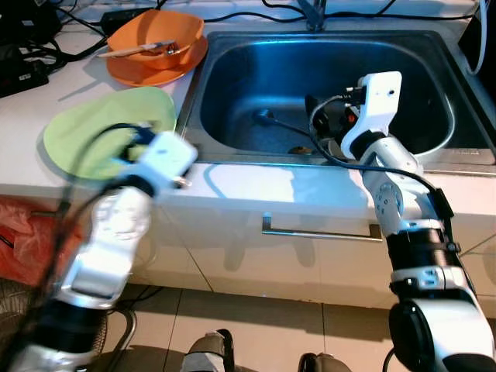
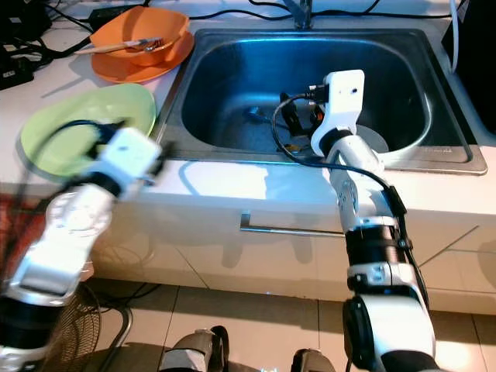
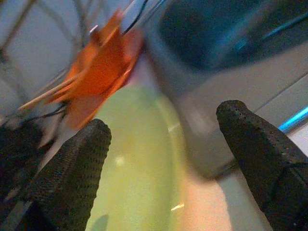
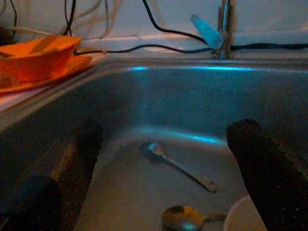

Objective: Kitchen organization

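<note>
- In the middle of my right wrist view a metal spoon (image 4: 175,166) lies flat on the sink (image 1: 232,70) floor, with a brass-toned spoon (image 4: 185,216) just nearer and a pale round dish edge (image 4: 243,216) at the lower right.
- My right gripper (image 4: 163,159) hangs inside the basin, jaws spread wide and empty.
- I judge the metal spoon is the pick: I'd lower straight down, straddle the handle across its width, and keep clear of the brass-toned spoon.
- My left gripper (image 3: 163,149), jaws open and empty, hovers over the green plate (image 1: 101,128) at the left of the worktop (image 1: 271,186); the arm is blurred.
- The orange bowl (image 1: 155,35) sits on an orange plate (image 1: 147,71) at the upper left.
</note>
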Available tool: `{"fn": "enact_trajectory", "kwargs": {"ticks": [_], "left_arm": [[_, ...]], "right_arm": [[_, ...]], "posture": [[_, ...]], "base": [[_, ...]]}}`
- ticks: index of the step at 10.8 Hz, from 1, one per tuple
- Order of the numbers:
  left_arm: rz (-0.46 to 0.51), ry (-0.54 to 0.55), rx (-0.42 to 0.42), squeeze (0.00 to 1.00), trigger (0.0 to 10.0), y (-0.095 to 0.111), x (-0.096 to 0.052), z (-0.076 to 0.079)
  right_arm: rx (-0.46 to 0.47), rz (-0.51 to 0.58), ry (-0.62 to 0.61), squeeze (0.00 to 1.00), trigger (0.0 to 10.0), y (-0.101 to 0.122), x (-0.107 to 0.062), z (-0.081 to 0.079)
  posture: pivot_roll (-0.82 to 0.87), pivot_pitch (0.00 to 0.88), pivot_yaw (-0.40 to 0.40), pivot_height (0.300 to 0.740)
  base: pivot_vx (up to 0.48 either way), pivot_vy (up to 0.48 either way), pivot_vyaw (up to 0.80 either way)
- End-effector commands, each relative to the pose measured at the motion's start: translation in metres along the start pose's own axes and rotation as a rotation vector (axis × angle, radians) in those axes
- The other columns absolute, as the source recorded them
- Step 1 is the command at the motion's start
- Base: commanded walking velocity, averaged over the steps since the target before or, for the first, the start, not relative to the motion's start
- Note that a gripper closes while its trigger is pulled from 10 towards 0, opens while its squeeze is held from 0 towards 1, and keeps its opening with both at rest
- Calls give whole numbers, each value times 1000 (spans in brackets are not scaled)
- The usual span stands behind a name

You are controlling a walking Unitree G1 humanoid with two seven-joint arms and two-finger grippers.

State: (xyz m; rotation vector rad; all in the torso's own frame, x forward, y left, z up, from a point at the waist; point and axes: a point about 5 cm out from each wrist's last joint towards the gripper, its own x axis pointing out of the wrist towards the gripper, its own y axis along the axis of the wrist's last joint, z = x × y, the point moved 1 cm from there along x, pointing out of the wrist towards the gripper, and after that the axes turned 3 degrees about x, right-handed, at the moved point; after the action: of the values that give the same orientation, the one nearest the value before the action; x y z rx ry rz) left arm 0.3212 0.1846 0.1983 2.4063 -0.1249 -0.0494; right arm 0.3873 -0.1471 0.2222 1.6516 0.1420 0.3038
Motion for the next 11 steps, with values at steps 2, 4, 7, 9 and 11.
{"fn": "enact_trajectory", "kwargs": {"ticks": [2,4,7,9,11], "left_arm": [[-154,72,62,1000,10000,-37,-7,-17],[-192,77,59,1000,10000,-44,-12,-17],[-211,41,71,0,10000,-50,-2,-16],[-231,2,27,0,10000,-55,4,-15],[-268,-36,8,0,0,-65,9,-16]], "right_arm": [[25,1,-11,1000,10000,1,-4,-2],[29,4,-18,1000,10000,5,-4,-2],[32,23,-35,1000,10000,13,-4,0],[34,26,-44,1000,10000,14,-5,0],[35,29,-50,1000,10000,14,-5,1]], "posture": [[179,144,73,740],[181,146,73,740],[179,147,80,740],[177,149,84,740],[175,149,87,740]], "base": [[0,0,0],[0,0,0],[0,0,0],[0,0,0],[0,0,0]]}}
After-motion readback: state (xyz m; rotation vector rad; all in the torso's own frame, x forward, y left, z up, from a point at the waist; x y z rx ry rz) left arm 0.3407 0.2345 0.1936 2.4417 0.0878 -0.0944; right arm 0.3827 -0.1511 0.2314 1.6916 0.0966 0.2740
